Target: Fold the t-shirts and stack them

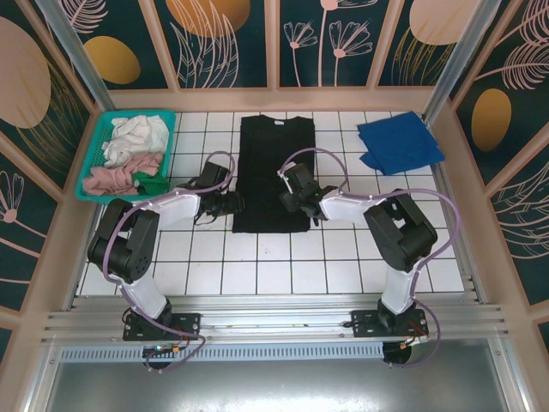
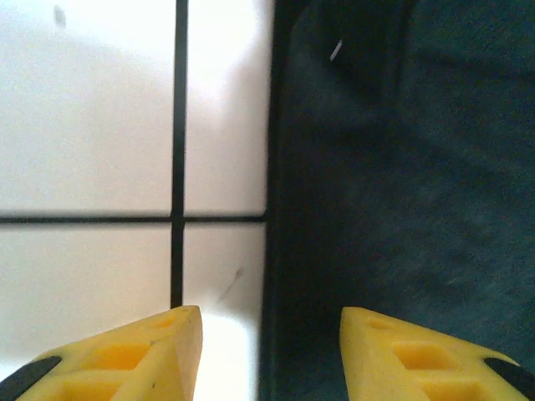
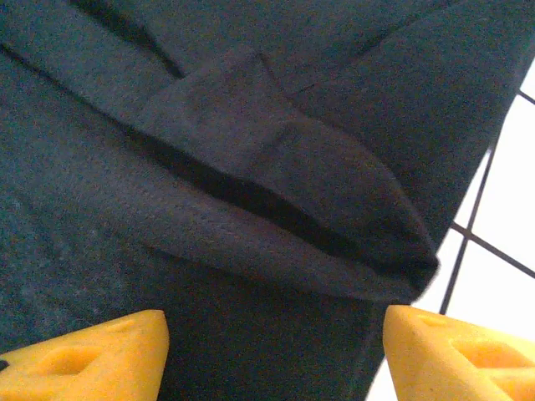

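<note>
The black t-shirt [image 1: 273, 172] lies as a long folded strip on the white tiled table [image 1: 343, 249], collar toward the back. My left gripper [image 1: 230, 202] is open at the strip's left edge, one yellow finger [image 2: 150, 355] over tile and the other over black cloth [image 2: 401, 184]. My right gripper [image 1: 292, 201] is open over the strip's right side, its yellow fingers [image 3: 92, 355] wide apart above a folded flap of the black t-shirt [image 3: 276, 167]. The royal-blue t-shirt [image 1: 399, 142] lies folded at the back right.
A teal mesh basket [image 1: 96, 159] at the back left holds white, pink and green cloths. Patterned walls close in the table on three sides. Bare tile lies in front of the black strip.
</note>
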